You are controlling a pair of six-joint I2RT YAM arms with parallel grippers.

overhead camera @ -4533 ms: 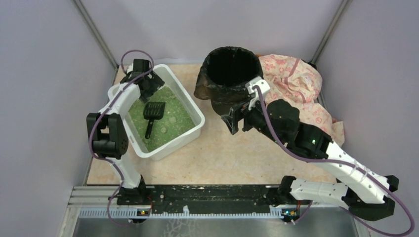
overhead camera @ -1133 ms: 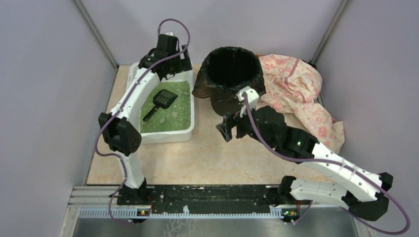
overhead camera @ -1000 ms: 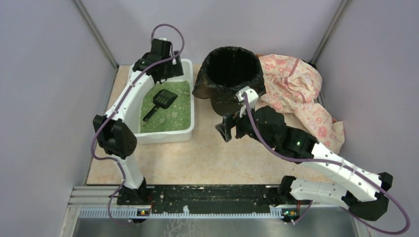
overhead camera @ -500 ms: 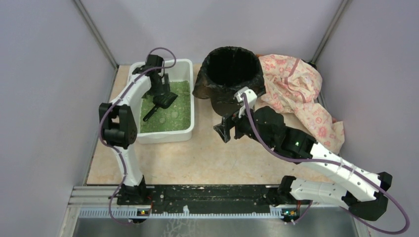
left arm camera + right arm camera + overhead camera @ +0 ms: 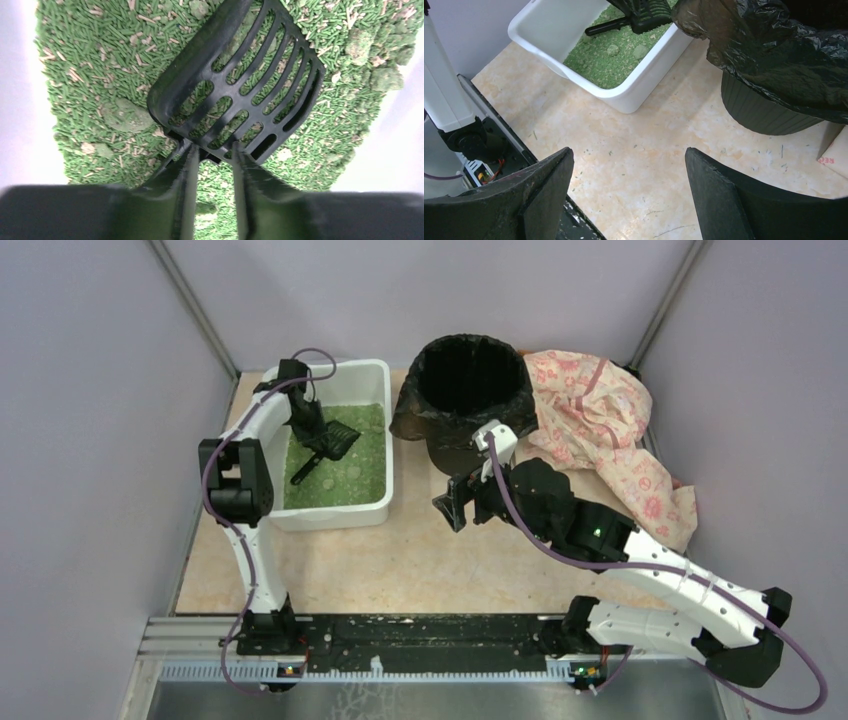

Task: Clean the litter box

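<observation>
**Overhead view.** The litter box (image 5: pixel 335 516) sits at 10 o'clock on the desk (image 5: pixel 420 570). The black-bagged bin (image 5: pixel 445 458) stands just beside it at 12 o'clock, and a patterned cloth (image 5: pixel 600 410) lies at 2 o'clock. Your left claw (image 5: pixel 312 428) is down inside the box at the black slotted scoop (image 5: pixel 338 438). The scoop lies on the green litter (image 5: pixel 350 475) with its handle running between 7 and 8 o'clock. Your right claw (image 5: pixel 452 508) hangs over bare desk in front of the bin, wide and holding nothing.

**Step in hand, as judged.** You are taking up the scoop, and sifting has not yet begun. The next move calls for a firm pinch at the neck. After that comes a lift that keeps the head low enough to drive under a clump (image 5: pixel 125 115).

**Left wrist view.** Only here do you see the fingers (image 5: pixel 187 170) standing narrow, one on either side of where head meets handle. Whether they clamp it cannot be told. This view also shows pale clumps at 9 and 2 o'clock of the scoop head, which are lost from overhead.

**Right wrist view.** This view best shows how wide the right claw stands, and it alone shows the stray specks of litter on the desk. It also shows the bag's slack rim overhanging the bin wall, an edge your loaded scoop must clear.
</observation>
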